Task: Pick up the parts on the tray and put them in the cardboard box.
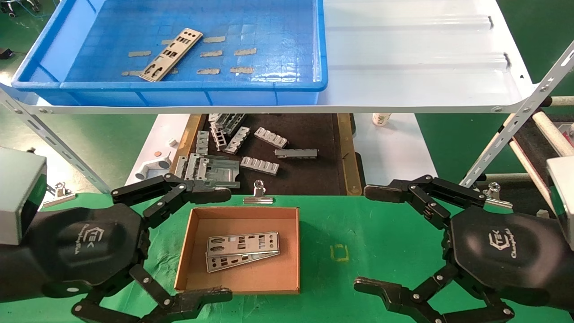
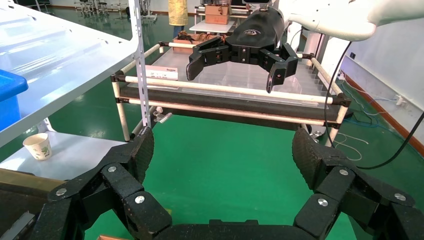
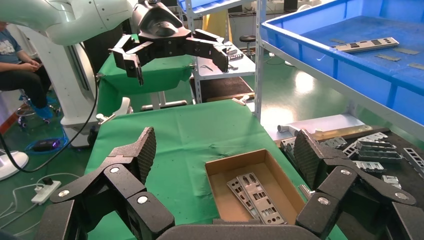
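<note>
The blue tray [image 1: 188, 85] sits on the shelf at the far left. One silvery plate [image 1: 171, 54] lies in it, also seen in the right wrist view [image 3: 367, 45]. The cardboard box [image 1: 244, 210] stands on the green cloth in front of me, with two overlapping plates [image 1: 242, 250] inside; these plates also show in the right wrist view [image 3: 255, 192]. My left gripper [image 1: 224, 244] is open and empty, hovering over the box's left side. My right gripper [image 1: 364, 238] is open and empty, to the right of the box above the cloth.
Tan tape scraps [image 1: 224, 54] lie in the tray. Grey ribbed brackets [image 1: 269, 139] lie on a black mat under the white shelf [image 1: 417, 58]. A binder clip [image 1: 258, 194] holds the cloth edge behind the box. A paper cup [image 1: 381, 119] stands beyond the mat.
</note>
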Controlling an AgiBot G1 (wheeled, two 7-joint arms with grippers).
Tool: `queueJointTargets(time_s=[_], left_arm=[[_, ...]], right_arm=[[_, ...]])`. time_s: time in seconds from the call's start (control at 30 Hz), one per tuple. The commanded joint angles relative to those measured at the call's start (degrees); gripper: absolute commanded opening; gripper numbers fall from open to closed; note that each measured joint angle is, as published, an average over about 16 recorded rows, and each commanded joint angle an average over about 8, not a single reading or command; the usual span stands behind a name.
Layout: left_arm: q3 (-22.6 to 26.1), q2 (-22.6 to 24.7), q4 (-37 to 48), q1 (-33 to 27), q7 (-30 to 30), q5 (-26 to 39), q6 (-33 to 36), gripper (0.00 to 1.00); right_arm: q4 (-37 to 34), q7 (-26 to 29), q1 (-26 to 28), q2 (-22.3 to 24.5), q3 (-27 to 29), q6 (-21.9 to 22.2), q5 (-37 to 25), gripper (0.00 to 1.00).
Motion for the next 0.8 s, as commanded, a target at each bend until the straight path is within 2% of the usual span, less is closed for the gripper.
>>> queueJointTargets(time_s=[0.03, 0.33, 0.4, 0.6, 0.67, 0.8], left_arm=[[0.0, 0.0, 0.0, 0.0, 0.0, 0.0, 0.0, 1.0], [0.0, 0.0, 0.0, 0.0, 0.0, 0.0, 0.0, 1.0], [0.0, 0.0, 0.0, 0.0, 0.0, 0.0, 0.0, 1.0], [-0.1, 0.1, 0.2, -0.2, 0.0, 0.0, -0.3, 1.0], [-0.2, 0.5, 0.5, -0.7, 0.1, 0.2, -1.0, 1.0], [0.0, 2.4, 2.7, -3.3, 0.0, 1.8, -4.0, 1.0]], right_arm=[[0.0, 0.0, 0.0, 0.0, 0.0, 0.0, 0.0, 1.0], [0.0, 0.0, 0.0, 0.0, 0.0, 0.0, 0.0, 1.0], [0.0, 0.0, 0.0, 0.0, 0.0, 0.0, 0.0, 0.85], [0.0, 0.0, 0.0, 0.0, 0.0, 0.0, 0.0, 0.1], [0.0, 0.0, 0.0, 0.0, 0.0, 0.0, 0.0, 0.0], [0.0, 0.0, 0.0, 0.0, 0.0, 0.0, 0.0, 0.0]])
